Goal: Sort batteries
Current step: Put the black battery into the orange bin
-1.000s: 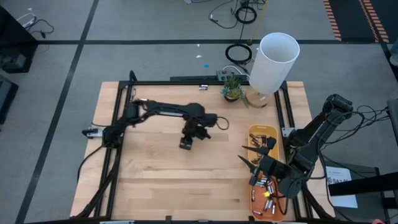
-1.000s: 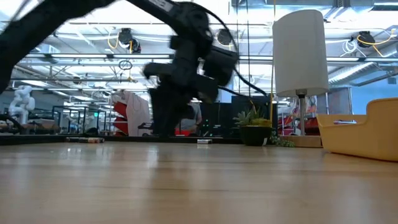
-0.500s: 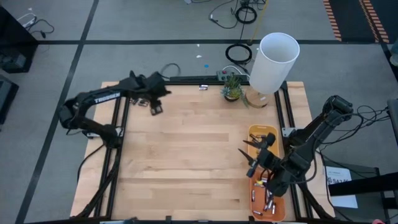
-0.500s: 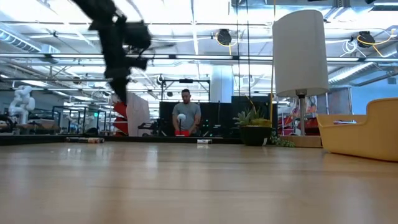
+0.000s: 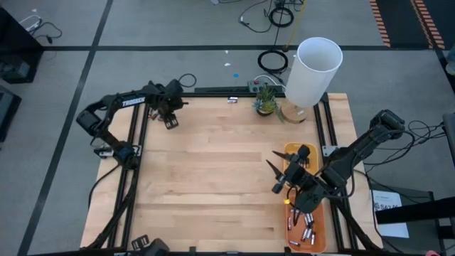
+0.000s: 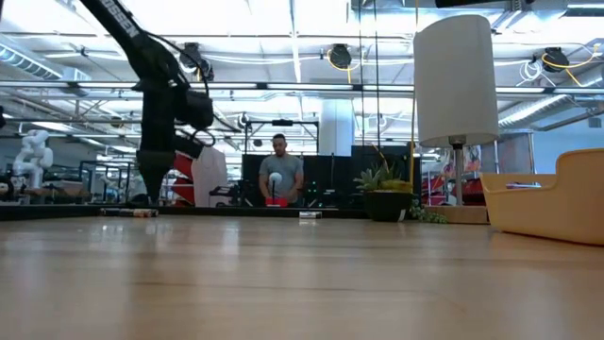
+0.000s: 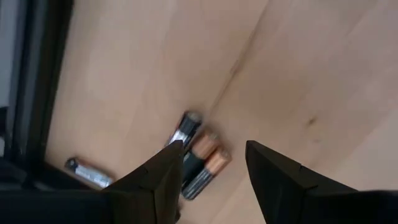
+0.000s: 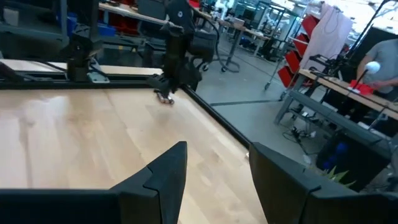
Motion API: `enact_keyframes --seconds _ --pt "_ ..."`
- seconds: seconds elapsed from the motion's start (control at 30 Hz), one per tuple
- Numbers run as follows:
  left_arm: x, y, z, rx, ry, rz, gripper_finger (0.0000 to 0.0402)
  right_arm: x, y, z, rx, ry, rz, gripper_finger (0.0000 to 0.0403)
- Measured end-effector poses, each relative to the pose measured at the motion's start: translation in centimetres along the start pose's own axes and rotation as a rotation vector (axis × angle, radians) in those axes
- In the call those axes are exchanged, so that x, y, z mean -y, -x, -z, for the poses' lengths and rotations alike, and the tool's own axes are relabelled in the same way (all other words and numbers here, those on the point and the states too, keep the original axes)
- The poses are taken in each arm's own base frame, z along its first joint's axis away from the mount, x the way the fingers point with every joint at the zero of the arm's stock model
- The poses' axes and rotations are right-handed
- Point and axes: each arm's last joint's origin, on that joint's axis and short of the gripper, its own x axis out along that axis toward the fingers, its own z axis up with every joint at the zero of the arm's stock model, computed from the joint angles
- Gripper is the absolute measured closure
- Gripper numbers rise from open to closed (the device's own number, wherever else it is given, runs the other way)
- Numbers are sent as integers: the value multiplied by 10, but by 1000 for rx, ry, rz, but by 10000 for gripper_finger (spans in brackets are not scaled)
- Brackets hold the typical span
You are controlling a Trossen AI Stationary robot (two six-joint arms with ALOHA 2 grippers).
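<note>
From above, we see the left gripper [image 5: 170, 121] out at the far left corner of the table [image 5: 206, 178], poised over a spot just inside the frame rail. The right gripper [image 5: 279, 181] hangs above the inner edge of the orange tray [image 5: 319, 238], whose near end holds a heap of batteries [image 5: 304, 226]; the yellow tray [image 5: 302, 150] sits just beyond it, under that arm.

In the low view, the left gripper [image 6: 154, 168] points straight down, its tips close above the wood. The yellow tray [image 6: 557, 203] shows at the side. A person [image 6: 279, 175] stands in the room behind, well away from the table.

Through the left wrist camera, we look past that gripper's fingers [image 7: 163, 177], which stand apart with nothing between them. Directly beneath the gap lies a cluster of loose cells [image 7: 198, 152]: one silvery, two dark with copper ends, lying side by side and touching. Another cell [image 7: 90, 172] lies apart, beside the black rail [image 7: 31, 93].

The right wrist view shows its own fingers [image 8: 165, 174] spread and empty.

We judge the step in hand to be picking one cell from the cluster. To do it well, we should centre the jaws on a single cell, turn the wrist so the fingers straddle it across its width, and descend gently so neighbours are not dragged along.
</note>
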Motion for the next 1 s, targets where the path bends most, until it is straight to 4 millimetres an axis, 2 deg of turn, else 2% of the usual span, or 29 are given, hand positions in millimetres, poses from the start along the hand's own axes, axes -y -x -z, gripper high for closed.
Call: enact_keyframes --seconds 0.2,0.43,1.0 --pt "-2 -13 -3 -30 -10 6 217 2 -6 -1 -6 34 23 236" --pt "-5 -14 -8 11 -5 -30 217 3 -12 1 -51 42 -17 236" --pt "-24 -32 -1 -6 85 15 217 4 -18 1 -84 32 -45 236"
